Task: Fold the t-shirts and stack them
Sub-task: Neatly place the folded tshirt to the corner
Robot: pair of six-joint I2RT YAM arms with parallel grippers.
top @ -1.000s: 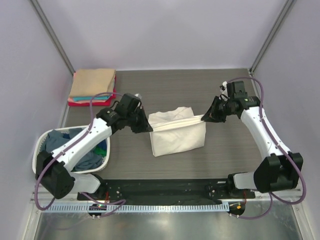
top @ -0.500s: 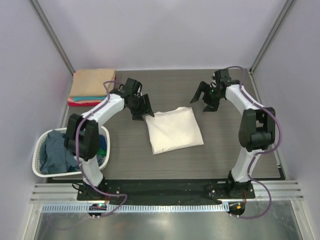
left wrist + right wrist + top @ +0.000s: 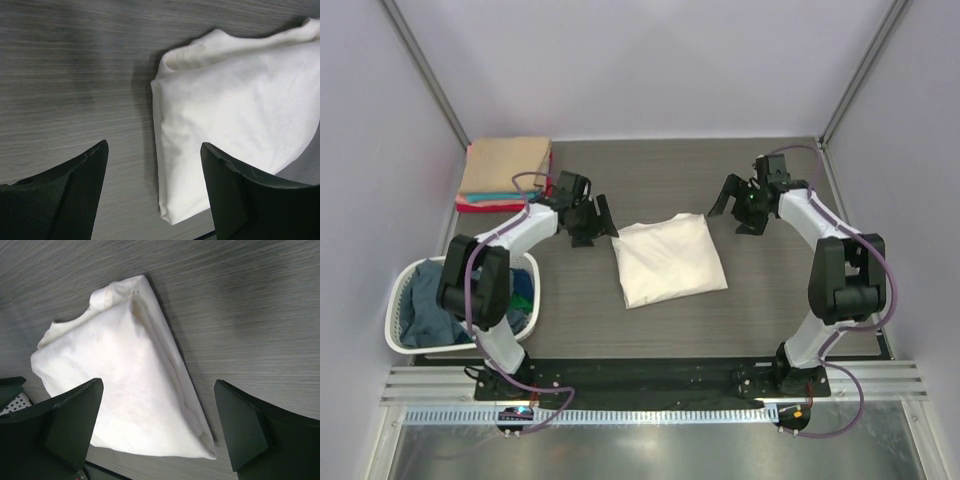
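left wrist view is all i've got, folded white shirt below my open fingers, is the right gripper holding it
Observer: No. The right gripper is open beside the far right corner of the cream-white t-shirt and grips nothing.
Operator: ok where's the pile it goes on
Observer: The stack of folded t-shirts sits at the far left corner of the table, with a tan one on top.
Operator: anything left to fold
Observer: Yes. The white laundry basket at the near left holds a crumpled dusty-blue t-shirt.
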